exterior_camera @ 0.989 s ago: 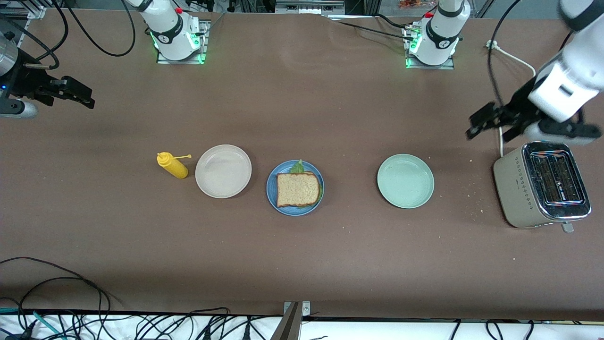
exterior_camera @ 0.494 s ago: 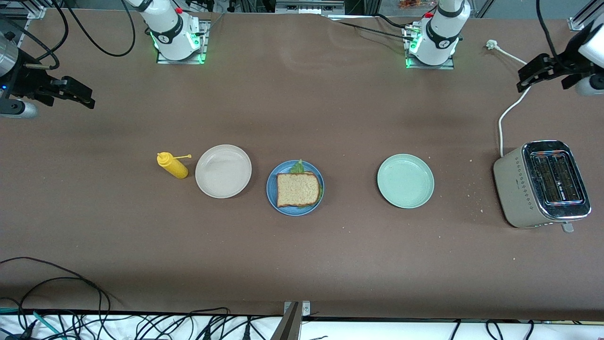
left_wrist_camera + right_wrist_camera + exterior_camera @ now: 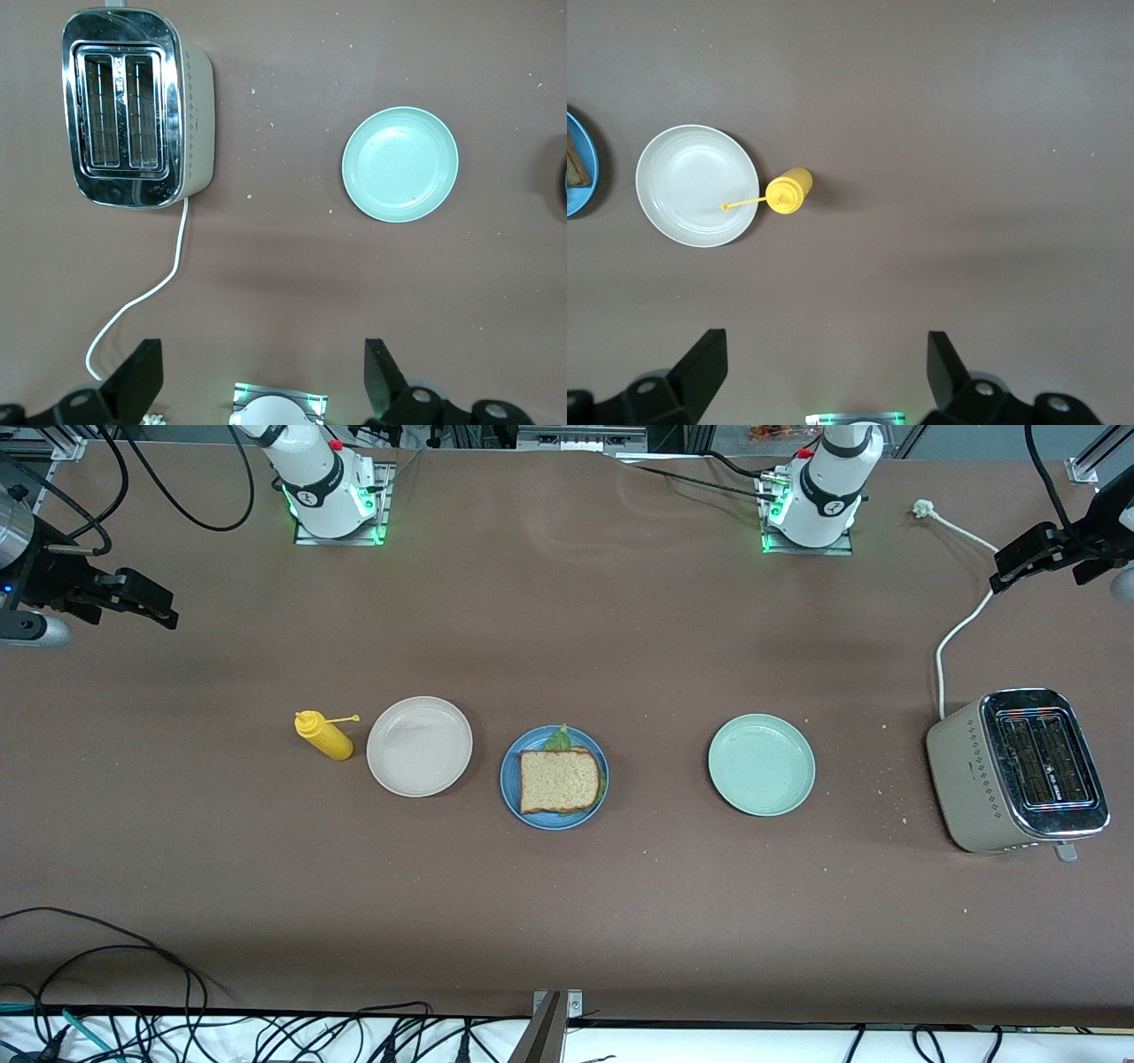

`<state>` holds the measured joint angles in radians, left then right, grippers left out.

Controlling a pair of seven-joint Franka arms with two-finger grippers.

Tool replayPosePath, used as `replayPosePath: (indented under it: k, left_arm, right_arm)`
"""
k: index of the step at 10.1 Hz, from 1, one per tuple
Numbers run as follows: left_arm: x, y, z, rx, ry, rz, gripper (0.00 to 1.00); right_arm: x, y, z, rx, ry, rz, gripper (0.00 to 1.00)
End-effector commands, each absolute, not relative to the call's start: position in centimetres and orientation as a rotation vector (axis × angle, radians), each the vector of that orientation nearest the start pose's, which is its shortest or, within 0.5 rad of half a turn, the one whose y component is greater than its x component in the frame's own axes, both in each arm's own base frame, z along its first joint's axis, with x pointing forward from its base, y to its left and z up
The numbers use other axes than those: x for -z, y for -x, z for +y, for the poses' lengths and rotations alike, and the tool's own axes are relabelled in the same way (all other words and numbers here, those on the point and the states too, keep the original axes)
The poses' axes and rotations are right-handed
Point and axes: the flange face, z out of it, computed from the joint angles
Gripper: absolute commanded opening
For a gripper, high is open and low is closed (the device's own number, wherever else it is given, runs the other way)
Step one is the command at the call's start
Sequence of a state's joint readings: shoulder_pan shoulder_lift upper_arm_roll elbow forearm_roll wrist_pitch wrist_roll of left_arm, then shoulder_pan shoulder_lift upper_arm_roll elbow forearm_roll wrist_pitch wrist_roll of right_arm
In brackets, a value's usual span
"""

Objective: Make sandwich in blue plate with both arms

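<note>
At the middle of the table, in the front view, the sandwich (image 3: 559,779) is seen lying on the blue plate (image 3: 513,795), between the beige plate (image 3: 419,746) and the pale green plate (image 3: 761,764); a top slice of wholegrain bread is shown, with a ruffled lettuce leaf (image 3: 559,737) poking out at the edge farther from the camera. The stack is judged to be light, soft and easily crushed, with a leaf that may slide between the slices, so a gentle hold across two opposite crust edges would be advised, or the plate's rim could be taken instead. The right gripper (image 3: 133,598) is held up at the right arm's end of the table and the left gripper (image 3: 1032,558) above the toaster cord (image 3: 955,633), both well apart from the plate. In the left wrist view, the left gripper's fingers (image 3: 135,375) are spread wide with nothing between them, over the toaster (image 3: 135,106) and the pale green plate. In the right wrist view, the right gripper's fingers (image 3: 700,363) are likewise spread and empty, above the beige plate and the yellow squeeze bottle (image 3: 788,191), with only a sliver of the blue plate shown at the edge.
</note>
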<state>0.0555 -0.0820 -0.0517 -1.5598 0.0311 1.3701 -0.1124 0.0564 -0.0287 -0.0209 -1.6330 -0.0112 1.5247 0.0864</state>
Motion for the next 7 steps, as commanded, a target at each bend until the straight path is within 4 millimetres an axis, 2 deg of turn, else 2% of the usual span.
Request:
replayPosePath:
  k: [1,5,7]
  left_arm:
    - [-67.3,-50.5,-0.1,-0.135,3.077,-0.183,1.00]
    - [-67.3,-50.2,-0.4,-0.170,3.137,-0.184,1.00]
    - [-68.3,-50.2,-1.1,-0.136,3.140,-0.164,1.00]
  right_arm:
    - [-61.2,-53.8,1.9,-0.125,3.152,0.102,1.00]
    - [-61.3,-53.8,1.9,-0.122,3.152,0.102,1.00]
    - [-61.3,-53.8,2.1,-0.123,3.146,0.101,1.00]
